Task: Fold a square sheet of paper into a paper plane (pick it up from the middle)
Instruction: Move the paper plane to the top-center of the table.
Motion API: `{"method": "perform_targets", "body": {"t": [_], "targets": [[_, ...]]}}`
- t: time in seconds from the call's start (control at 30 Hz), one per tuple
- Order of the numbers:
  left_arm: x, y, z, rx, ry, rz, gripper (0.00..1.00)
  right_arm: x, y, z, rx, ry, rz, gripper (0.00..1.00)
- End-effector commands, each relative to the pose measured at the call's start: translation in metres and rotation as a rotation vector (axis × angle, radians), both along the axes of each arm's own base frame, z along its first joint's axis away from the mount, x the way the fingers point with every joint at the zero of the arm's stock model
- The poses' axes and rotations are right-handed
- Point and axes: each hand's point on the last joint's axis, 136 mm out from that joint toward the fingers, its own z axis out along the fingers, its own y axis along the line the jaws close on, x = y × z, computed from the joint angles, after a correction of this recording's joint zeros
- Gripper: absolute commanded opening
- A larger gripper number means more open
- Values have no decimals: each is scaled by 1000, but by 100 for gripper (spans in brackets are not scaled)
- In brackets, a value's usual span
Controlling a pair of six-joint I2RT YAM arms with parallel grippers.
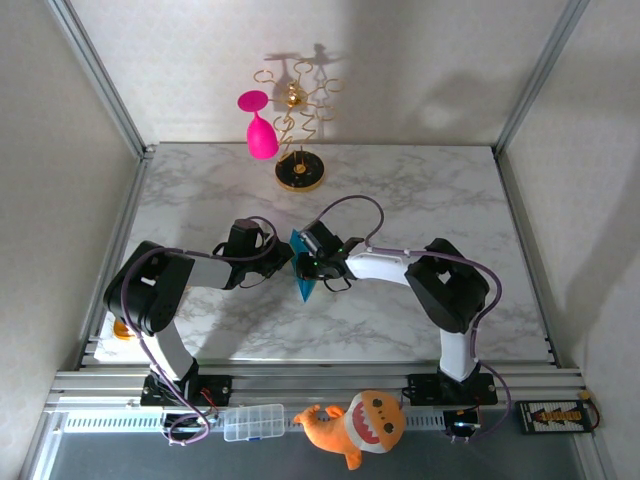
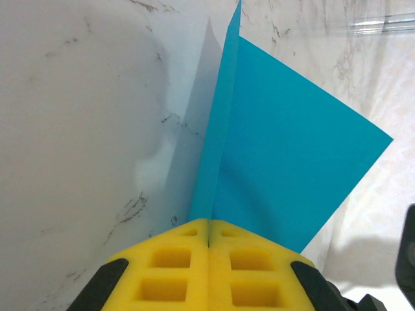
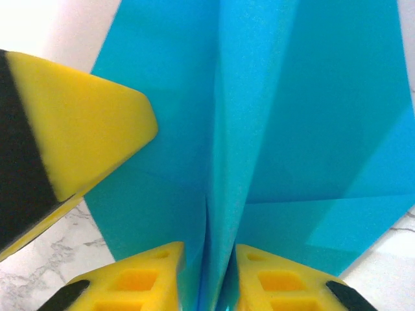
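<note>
**Examiner:** Surface and surroundings?

**Inspector:** Marbled grey-white tabletop (image 1: 430,190), walled in by pale panels. At its far edge stands a gold wire stand (image 1: 300,172) on a round base, with a pink goblet (image 1: 261,135) just beside it on the left. On the near rail, between the two arm bases, lie a clear plastic box (image 1: 253,422) and an orange plush toy (image 1: 355,425).

**Examiner:** Location of the sheet of paper?

**Inspector:** The sheet of paper (image 1: 303,280), turquoise-blue, is at the middle of the tabletop, between the two grippers where they meet. It is no longer flat. The left wrist view shows it creased, one flap seen edge-on and the other spread out to the right. Whether its lower edge touches the marble cannot be told.

**Examiner:** Left gripper?

**Inspector:** The left gripper (image 2: 209,227) has its jaws clenched. The yellow pads meet, with the crease of the paper pinched between them.

**Examiner:** Right gripper?

**Inspector:** The right gripper (image 3: 209,256) has its jaws drawn in close on a layered fold of the same sheet. Paper fills the narrow gap and both pads lie against it. A yellow finger (image 3: 84,123) of the left gripper stands against the paper at the left of that view.
</note>
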Motion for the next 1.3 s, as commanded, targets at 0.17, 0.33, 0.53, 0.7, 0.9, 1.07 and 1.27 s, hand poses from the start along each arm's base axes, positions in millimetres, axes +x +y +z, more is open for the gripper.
{"method": "perform_targets", "body": {"t": [0.17, 0.33, 0.53, 0.7, 0.9, 1.07, 1.27], "targets": [[5, 3, 11, 3, -32, 12, 7, -3, -1, -12, -37, 51, -48, 21], [9, 13, 18, 40, -50, 38, 21, 7, -16, -2, -92, 1, -105, 9], [17, 51, 34, 132, -101, 147, 51, 46, -71, 23, -226, -124, -160, 7], [14, 82, 42, 257, -136, 230, 68, 96, -115, 25, -277, -142, -155, 6], [9, 110, 59, 398, -194, 292, 86, 151, -132, 25, -312, -152, -118, 6], [6, 120, 66, 448, -216, 308, 93, 185, -136, 19, -346, -148, -114, 7], [3, 117, 62, 445, -207, 288, 96, 203, -137, 12, -349, -141, -119, 9]]}}
